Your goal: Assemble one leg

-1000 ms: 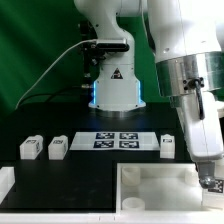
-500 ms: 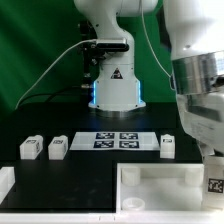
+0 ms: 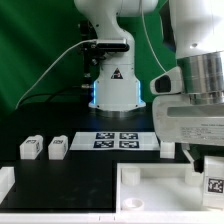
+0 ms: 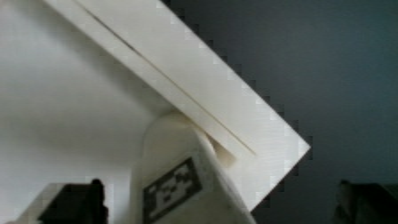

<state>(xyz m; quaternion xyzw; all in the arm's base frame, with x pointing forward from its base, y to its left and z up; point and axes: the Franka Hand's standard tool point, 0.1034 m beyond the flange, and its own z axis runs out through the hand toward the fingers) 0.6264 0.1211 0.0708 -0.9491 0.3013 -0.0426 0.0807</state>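
A white leg (image 3: 213, 184) with a black-and-white tag stands at the exterior view's right end of the big white tray-like piece (image 3: 150, 190). My gripper (image 3: 207, 168) hangs just over it. In the wrist view the leg (image 4: 173, 188) sits between my two dark fingers (image 4: 71, 202), which stand apart from it on both sides, so the gripper (image 4: 217, 206) is open. The tray's rim (image 4: 196, 80) runs slantwise behind the leg. Two more legs (image 3: 30, 148) (image 3: 57, 148) stand at the exterior view's left. Another leg (image 3: 167, 147) is partly hidden behind my hand.
The marker board (image 3: 118, 140) lies in front of the robot base (image 3: 113, 85). A white piece (image 3: 5, 183) shows at the exterior view's left edge. A cable (image 3: 50, 70) runs from the base to the left.
My hand has risen and looms larger at the exterior view's right. The tagged leg has stayed where it was at the tray's right end.
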